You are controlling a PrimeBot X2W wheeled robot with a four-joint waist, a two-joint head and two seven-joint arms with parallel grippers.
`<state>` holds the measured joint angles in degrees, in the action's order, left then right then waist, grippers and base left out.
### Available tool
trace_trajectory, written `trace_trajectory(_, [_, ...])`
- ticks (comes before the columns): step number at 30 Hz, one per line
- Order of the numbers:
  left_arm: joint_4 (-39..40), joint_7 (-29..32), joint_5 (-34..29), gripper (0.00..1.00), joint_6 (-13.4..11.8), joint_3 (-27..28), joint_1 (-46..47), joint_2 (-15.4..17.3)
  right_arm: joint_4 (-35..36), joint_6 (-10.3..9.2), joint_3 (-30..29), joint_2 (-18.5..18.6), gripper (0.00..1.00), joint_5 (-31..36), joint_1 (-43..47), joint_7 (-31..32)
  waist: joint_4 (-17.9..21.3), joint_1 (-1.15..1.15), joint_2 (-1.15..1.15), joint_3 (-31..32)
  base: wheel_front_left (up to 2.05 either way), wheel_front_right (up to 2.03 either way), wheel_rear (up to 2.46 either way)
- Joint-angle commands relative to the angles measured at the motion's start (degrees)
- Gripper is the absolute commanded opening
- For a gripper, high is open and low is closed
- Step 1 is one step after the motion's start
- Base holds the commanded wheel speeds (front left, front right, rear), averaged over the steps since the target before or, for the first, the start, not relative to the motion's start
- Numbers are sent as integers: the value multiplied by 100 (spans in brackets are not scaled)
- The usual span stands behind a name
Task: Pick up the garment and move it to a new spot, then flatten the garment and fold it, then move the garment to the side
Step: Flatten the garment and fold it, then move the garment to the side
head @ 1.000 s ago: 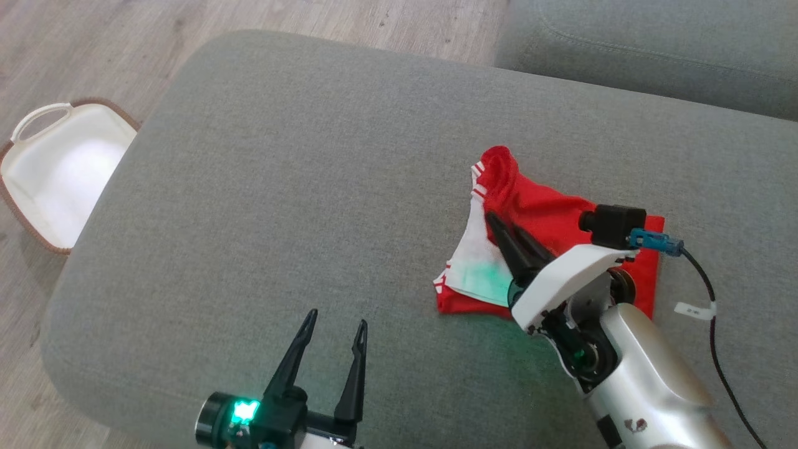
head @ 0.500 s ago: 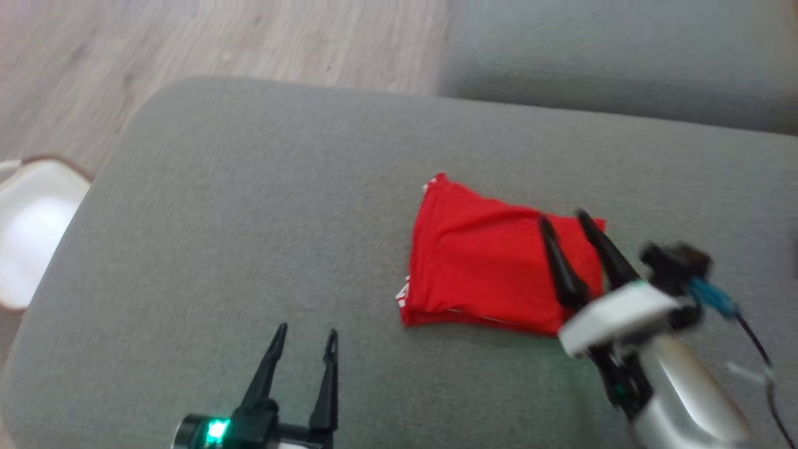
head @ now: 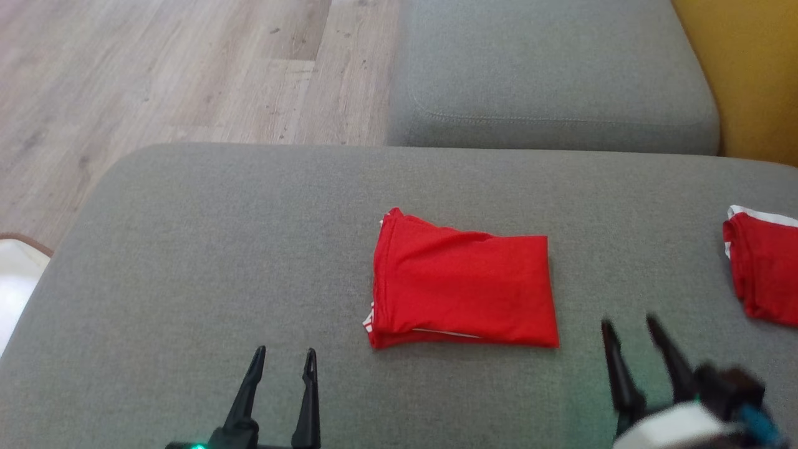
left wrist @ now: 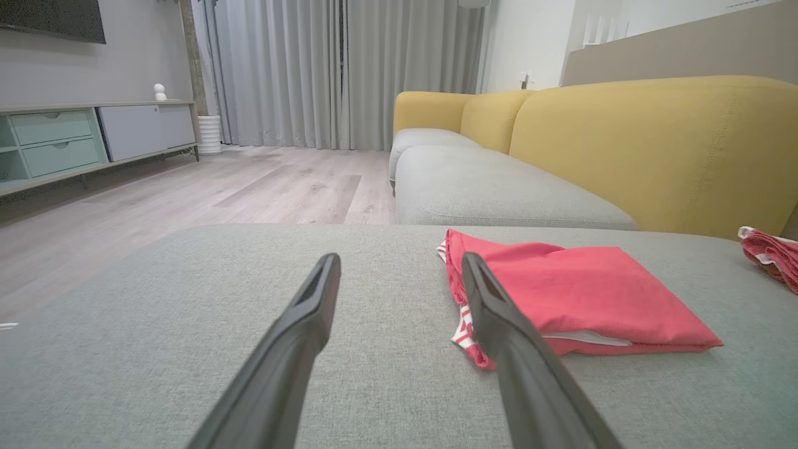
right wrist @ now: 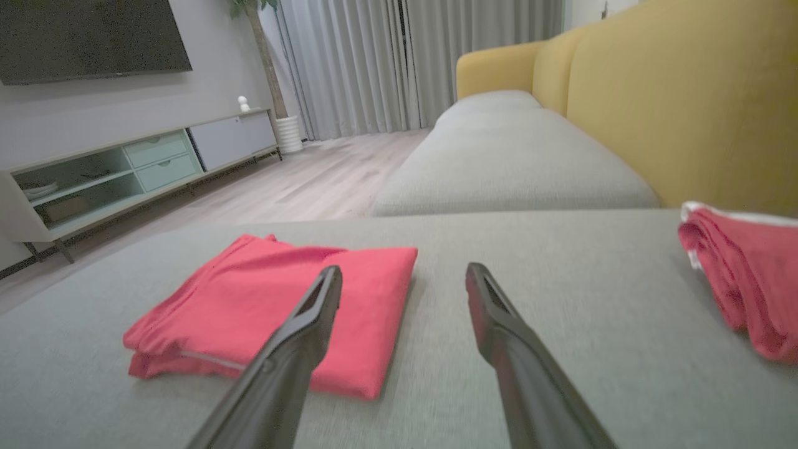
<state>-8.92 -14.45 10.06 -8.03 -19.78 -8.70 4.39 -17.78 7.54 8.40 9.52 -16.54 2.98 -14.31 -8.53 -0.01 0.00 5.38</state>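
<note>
The garment (head: pixel 464 290) is a red piece with white trim, folded into a neat rectangle in the middle of the grey cushion (head: pixel 218 249). It also lies right of my left fingers as the garment (left wrist: pixel 580 299) and left of my right fingers as the garment (right wrist: pixel 280 305). My left gripper (head: pixel 283 358) is open at the lower left, apart from the cloth. My right gripper (head: pixel 629 327) is open at the lower right, just off the fold's near right corner, holding nothing.
A second red garment (head: pixel 760 271) with white trim lies bunched at the cushion's right edge, seen too as the second garment (right wrist: pixel 742 274). Another grey seat cushion (head: pixel 548 81) lies beyond, yellow sofa back (left wrist: pixel 654 149) to the right. A white basket (head: pixel 15 280) peeks at the left edge over wood floor.
My right gripper let go of the cloth, opened and drew back toward me. The garment now lies folded flat. The head camera has swung, shifting the whole picture and revealing the second garment.
</note>
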Motion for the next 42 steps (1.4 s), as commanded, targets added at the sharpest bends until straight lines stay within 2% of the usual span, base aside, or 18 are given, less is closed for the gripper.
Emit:
trace_trajectory(1, [192,-55,-54,100,49,213,160,-52,259,-5,4,-110,100,100,135,-67,2,1,0,52,0,0,0])
trace_trajectory(15, [4,-55,-121,100,168,311,-79,-69,486,-5,-108,-521,100,429,647,-68,88,1,0,173,0,0,0])
trace_trajectory(33, [67,-55,-253,100,180,303,-22,-113,520,-5,-177,-509,100,476,675,-69,177,1,0,-11,0,0,0])
trace_trajectory(38, [220,-55,-316,100,129,265,151,-127,16,-5,60,-451,100,97,361,-21,217,1,0,-296,0,0,0])
trace_trajectory(42, [209,-55,-360,100,128,179,288,-134,-406,-5,223,-464,100,-608,-194,481,251,1,0,-508,0,0,0])
